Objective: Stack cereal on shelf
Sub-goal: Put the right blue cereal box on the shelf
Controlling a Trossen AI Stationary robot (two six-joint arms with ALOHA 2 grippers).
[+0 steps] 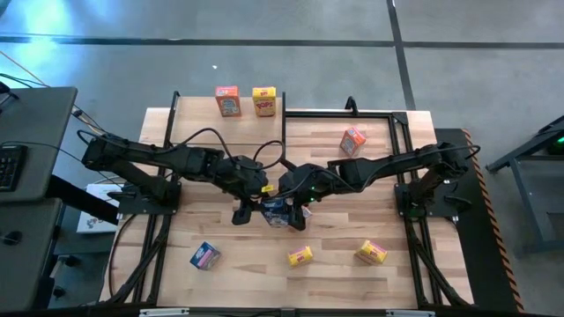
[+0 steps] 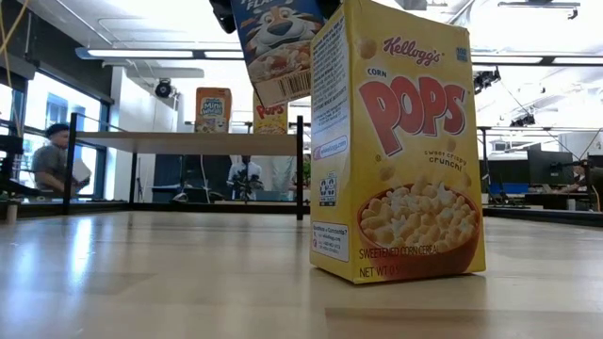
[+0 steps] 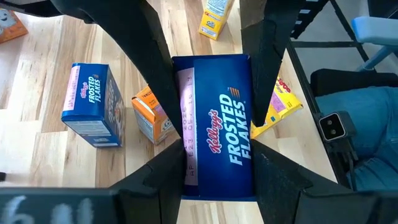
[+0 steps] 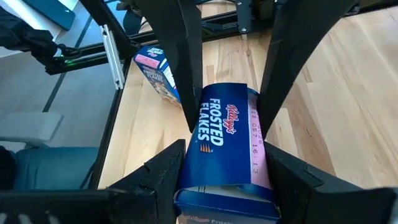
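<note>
Above the middle of the bench (image 1: 220, 167), the left pincer (image 1: 251, 211) and right pincer (image 1: 295, 214) both grasp the same blue cereal box (image 1: 275, 211), lifted clear of the wood.

I see the wooden table (image 1: 220, 282) with small cereal boxes (image 1: 299, 256) on it, near my fingers, and two boxes (image 1: 227, 101) on the shelf (image 2: 188, 141).

Bright overhead strip lighting, soft glare on the tabletop (image 2: 141, 273), background perhaps slightly blown out, near foreground blurred.
</note>
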